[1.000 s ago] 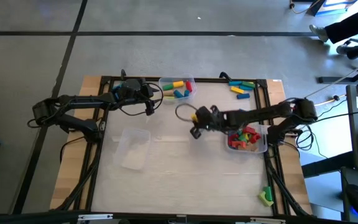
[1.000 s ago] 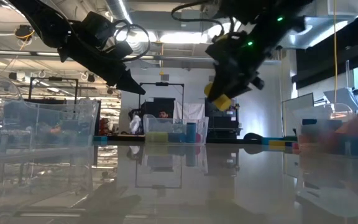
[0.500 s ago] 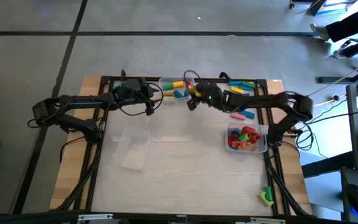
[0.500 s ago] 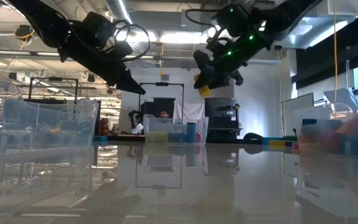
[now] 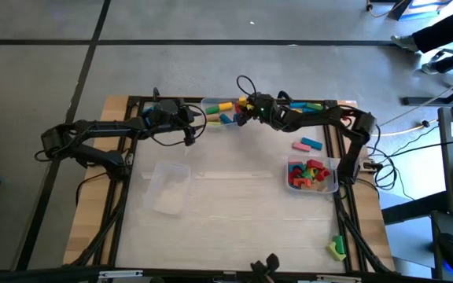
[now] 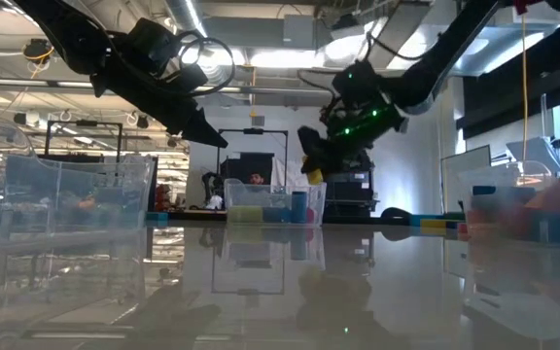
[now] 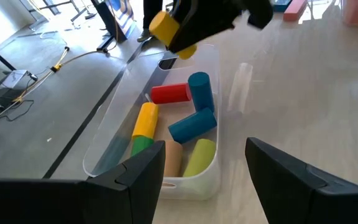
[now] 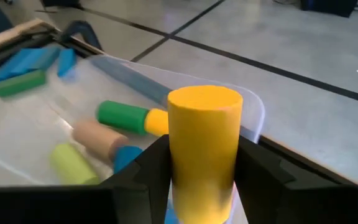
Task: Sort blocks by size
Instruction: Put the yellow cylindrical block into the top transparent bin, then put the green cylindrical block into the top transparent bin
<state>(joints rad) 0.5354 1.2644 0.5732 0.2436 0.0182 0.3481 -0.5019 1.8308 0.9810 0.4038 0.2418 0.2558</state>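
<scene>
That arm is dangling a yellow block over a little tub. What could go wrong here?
The right gripper holds the yellow cylinder around its middle, but it might still slip early. The clear bin below already holds several cylinders, so a dropped one might bounce off them or over the rim. The left gripper hangs open close by, so the two arms could bump.

text: none legible — labels: none | brands: none | numbers: none
</scene>
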